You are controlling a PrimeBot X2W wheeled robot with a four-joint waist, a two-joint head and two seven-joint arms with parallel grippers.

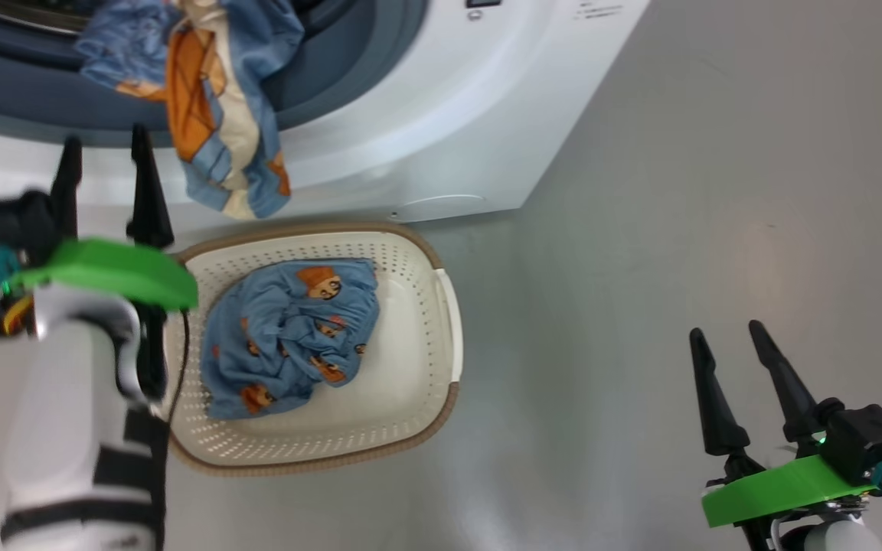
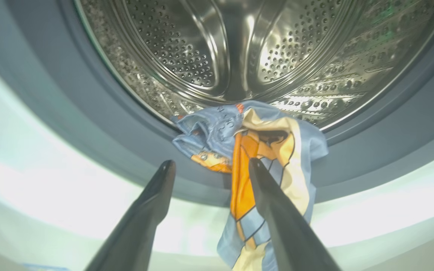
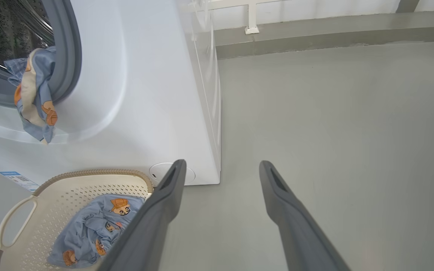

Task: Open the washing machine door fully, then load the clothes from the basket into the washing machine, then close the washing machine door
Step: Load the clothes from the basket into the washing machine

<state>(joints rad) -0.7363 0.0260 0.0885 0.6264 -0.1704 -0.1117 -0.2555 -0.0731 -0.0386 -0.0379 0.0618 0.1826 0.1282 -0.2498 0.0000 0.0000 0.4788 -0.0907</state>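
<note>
The washing machine (image 1: pixel 441 130) stands on the grey floor (image 1: pixel 717 191) with its round mouth open. One blue piece of clothes (image 1: pixel 223 115) hangs over the blue-grey rubber ring (image 1: pixel 349 69) at the bottom of the mouth. The top part lies at the edge of the shiny drum (image 2: pixel 232 45). The rest dangles down the white front.

The other blue piece (image 1: pixel 288 337) lies bunched up in the basket (image 1: pixel 426 321). The basket sits on the floor just in front of the machine.

The left gripper (image 1: pixel 104 141) is up by the mouth, just beside the piece that hangs there. Its two fingers are apart and hold nothing. The right gripper (image 1: pixel 726 330) is well off to the right, over bare floor. Its fingers are apart too, and it holds nothing.
</note>
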